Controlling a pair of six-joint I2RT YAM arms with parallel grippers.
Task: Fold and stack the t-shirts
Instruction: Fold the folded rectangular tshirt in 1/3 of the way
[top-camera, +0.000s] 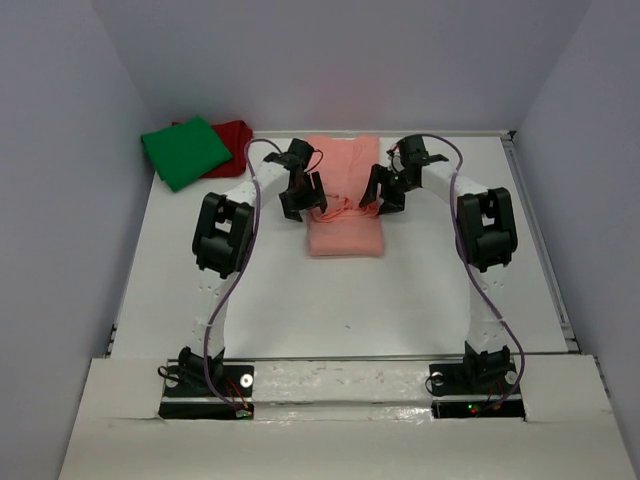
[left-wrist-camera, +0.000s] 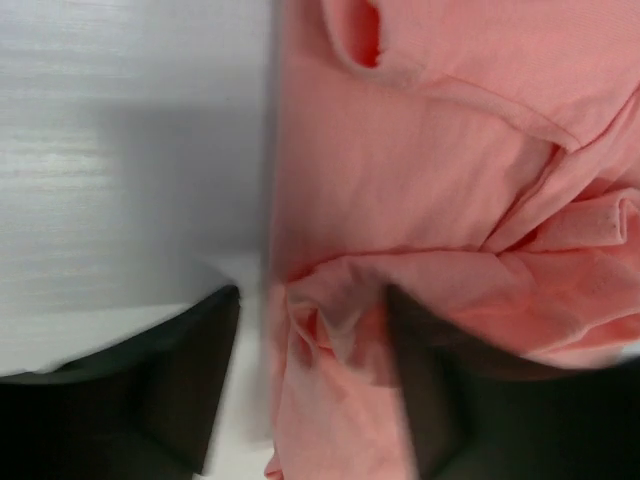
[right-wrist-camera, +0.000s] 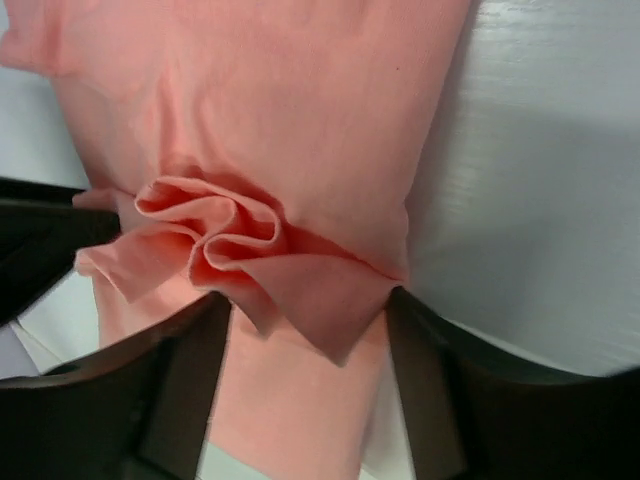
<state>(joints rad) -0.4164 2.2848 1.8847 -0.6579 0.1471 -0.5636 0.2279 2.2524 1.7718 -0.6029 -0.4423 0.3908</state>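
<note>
The salmon-pink t-shirt (top-camera: 345, 235) lies as a narrow folded strip at the middle back of the table, bunched into wrinkles across its middle. My left gripper (top-camera: 305, 200) is at its left edge and my right gripper (top-camera: 385, 195) at its right edge, both low over the cloth. In the left wrist view the gripper (left-wrist-camera: 310, 330) is open with a wrinkled fold of the shirt (left-wrist-camera: 420, 150) between its spread fingers. In the right wrist view the gripper (right-wrist-camera: 300, 320) is open astride a rosette of bunched shirt cloth (right-wrist-camera: 270, 100). The bright green t-shirt (top-camera: 185, 150) lies folded on the dark red t-shirt (top-camera: 235, 135) at the back left.
The white table (top-camera: 350, 300) is walled by grey panels at the left, back and right. A raised rail (top-camera: 540, 240) runs along the table's right edge. The arm bases stand at the near edge.
</note>
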